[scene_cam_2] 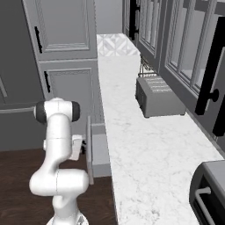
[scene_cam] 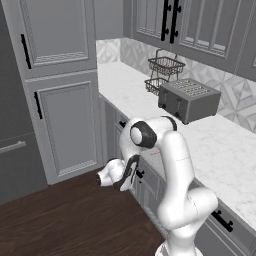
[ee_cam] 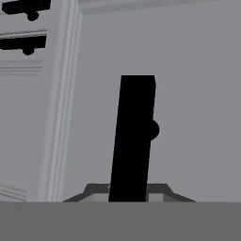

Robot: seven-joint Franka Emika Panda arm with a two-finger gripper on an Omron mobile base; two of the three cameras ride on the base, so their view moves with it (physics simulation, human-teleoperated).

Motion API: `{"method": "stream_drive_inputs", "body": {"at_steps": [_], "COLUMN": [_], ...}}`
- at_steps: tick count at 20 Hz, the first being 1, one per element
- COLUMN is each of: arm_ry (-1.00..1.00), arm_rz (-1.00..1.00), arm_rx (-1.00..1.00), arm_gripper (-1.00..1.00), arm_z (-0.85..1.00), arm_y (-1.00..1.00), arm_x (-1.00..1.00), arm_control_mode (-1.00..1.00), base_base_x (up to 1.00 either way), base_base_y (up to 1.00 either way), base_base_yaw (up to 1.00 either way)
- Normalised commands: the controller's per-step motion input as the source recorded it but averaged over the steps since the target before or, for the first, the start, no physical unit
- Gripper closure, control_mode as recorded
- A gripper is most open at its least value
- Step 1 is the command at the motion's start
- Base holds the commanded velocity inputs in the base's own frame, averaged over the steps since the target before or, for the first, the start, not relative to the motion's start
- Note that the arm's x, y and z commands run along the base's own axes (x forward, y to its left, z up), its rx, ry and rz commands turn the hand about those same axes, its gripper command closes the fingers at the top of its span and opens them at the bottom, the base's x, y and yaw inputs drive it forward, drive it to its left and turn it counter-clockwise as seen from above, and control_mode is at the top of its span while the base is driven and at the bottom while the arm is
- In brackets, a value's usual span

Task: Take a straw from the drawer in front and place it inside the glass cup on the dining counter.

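White arm (scene_cam: 172,165) bent low | fingers (ee_cam: 96,192) clamp black drawer handle (ee_cam: 133,139) | drawer (scene_cam_2: 100,154) partly open

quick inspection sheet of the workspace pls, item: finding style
surface: marble worktop, bare near the front edge
job's things: drawer stands part way out below the worktop; its black bar handle lies right in front of the hand; a thin pink line by the arm may be the straw, too small to be sure
clutter: toaster and a wire basket stand at the back of the worktop
grippers: gripper low at the drawer front, one tip on each side of the handle; clamped or not, cannot tell
cables: nothing seen
surroundings: tall grey cabinet doors, dark wood floor
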Motion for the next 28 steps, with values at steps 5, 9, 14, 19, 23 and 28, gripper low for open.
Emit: {"method": "stream_drive_inputs", "body": {"at_steps": [5,9,14,19,23,28], "arm_ry": [0.14,0.14,0.05,-0.03,0.00,0.10], "arm_rz": [0.00,0.00,0.00,0.05,0.06,0.08], "arm_rx": [0.00,0.00,0.00,0.10,0.17,0.26], "arm_gripper": [1.00,1.00,-1.00,-1.00,-1.00,-1.00], "arm_z": [0.00,0.00,0.26,0.91,0.90,0.31], "arm_y": [1.00,1.00,0.87,0.29,0.28,0.48], "arm_x": [-0.24,-0.23,-0.43,-0.69,-0.56,-0.45], "arm_control_mode": [-1.00,-1.00,-1.00,-1.00,-1.00,-1.00], "base_base_x": [0.00,0.00,0.00,0.00,0.00,0.00], "base_base_y": [0.00,0.00,0.00,0.00,0.00,0.00], "base_base_yaw": [0.00,0.00,0.00,0.00,0.00,0.00]}}
